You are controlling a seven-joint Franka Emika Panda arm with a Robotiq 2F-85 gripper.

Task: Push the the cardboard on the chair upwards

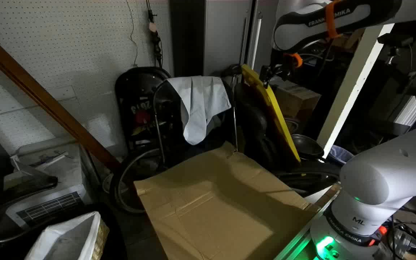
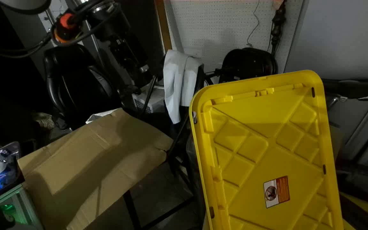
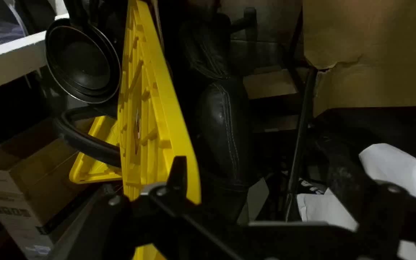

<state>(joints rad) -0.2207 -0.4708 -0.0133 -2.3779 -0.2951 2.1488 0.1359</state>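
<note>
**Hand high by the chair, cardboard not yet touched**

I judge this to be the approach: my hand (image 1: pixel 270 76) hangs high near the chair (image 1: pixel 170 103), showing in an exterior view against the yellow lid (image 2: pixel 264 153) that stands tilted at the chair's side. My fingers (image 3: pixel 179 172) are spread with nothing between them (one crosses the lid in the wrist view, and I cannot tell whether it touches).

The cardboard (image 1: pixel 226 202) is well below my hand, broad face up, reaching out in front of the chair's back, its inner end lower than the white cloth (image 1: pixel 202 104) draped there. The chair's seat is hidden. Its long axis seems to run from the chair out toward my base (image 1: pixel 356 216), though the sheet is cut off in both exterior views. A torn corner points in at the chair's frame.

Next, I think, I must come down in front of the chair, set my fingers against the cardboard's edge or underside, and push upward evenly, since its creases may fold.
</note>
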